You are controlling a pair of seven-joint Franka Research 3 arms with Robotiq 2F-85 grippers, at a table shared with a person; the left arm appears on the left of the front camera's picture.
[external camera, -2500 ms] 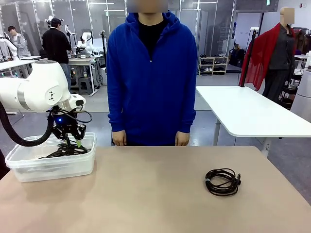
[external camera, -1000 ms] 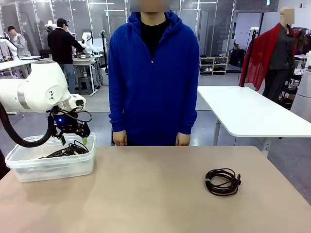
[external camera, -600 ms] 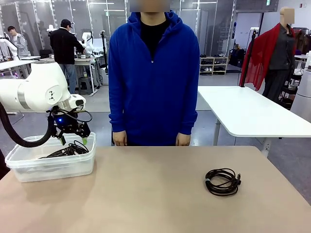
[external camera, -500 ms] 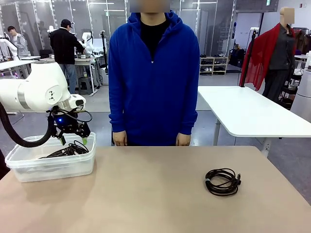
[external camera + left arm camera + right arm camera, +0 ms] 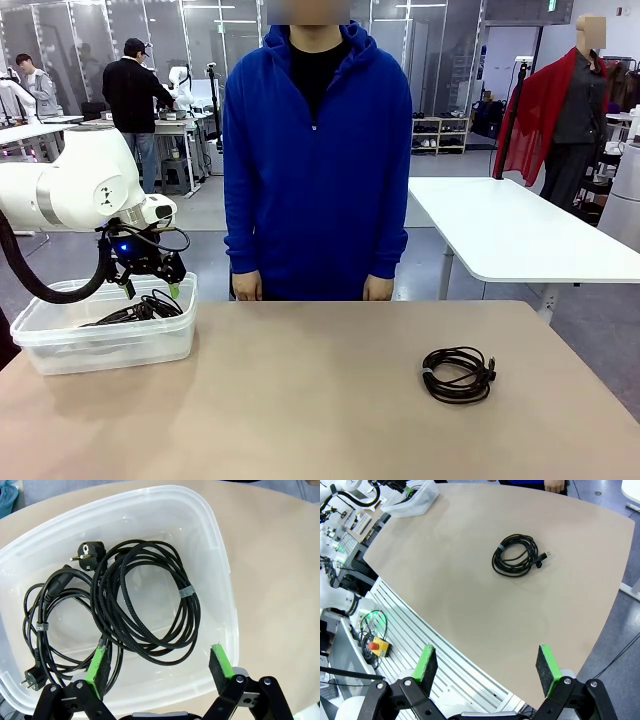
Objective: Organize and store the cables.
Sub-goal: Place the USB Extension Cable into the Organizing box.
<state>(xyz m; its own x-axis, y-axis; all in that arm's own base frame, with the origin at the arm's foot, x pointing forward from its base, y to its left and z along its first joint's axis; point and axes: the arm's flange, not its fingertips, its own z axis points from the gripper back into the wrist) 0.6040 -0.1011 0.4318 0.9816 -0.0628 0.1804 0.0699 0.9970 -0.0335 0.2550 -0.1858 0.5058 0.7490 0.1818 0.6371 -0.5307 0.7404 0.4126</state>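
The left end effector (image 5: 159,662) hangs wide and empty over the clear bin (image 5: 220,555), where two cables (image 5: 145,615) lie. The right end effector (image 5: 487,669) is wide too. At its 12 o'clock, one coiled cable (image 5: 517,556) lies on the desk (image 5: 445,565).

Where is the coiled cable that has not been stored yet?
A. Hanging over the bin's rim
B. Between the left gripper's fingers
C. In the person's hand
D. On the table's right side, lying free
D: the coiled cable lies alone on the table, away from the clear bin.
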